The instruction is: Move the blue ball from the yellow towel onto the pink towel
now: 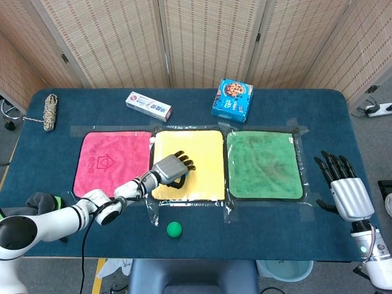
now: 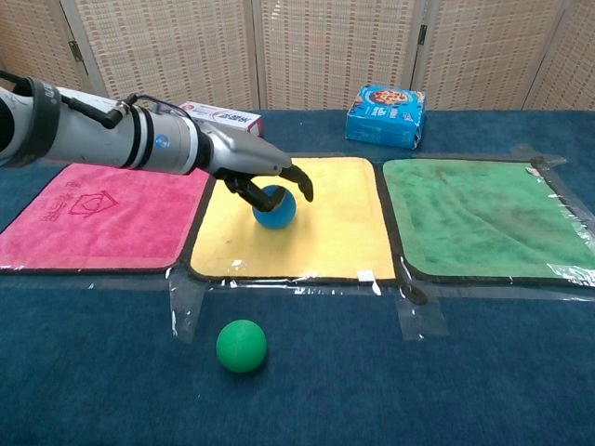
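The blue ball sits on the yellow towel, left of its middle. My left hand lies over the ball's top, fingers curled down past its right side and thumb across its near side. In the head view that left hand hides the ball completely over the yellow towel. The pink towel lies directly to the left, taped flat; in the chest view the pink towel is bare. My right hand hovers at the table's right edge, fingers spread, holding nothing.
A green ball rests on the blue tablecloth in front of the yellow towel. A green towel lies to the right. A cookie box, a toothpaste box and a rope coil sit along the back.
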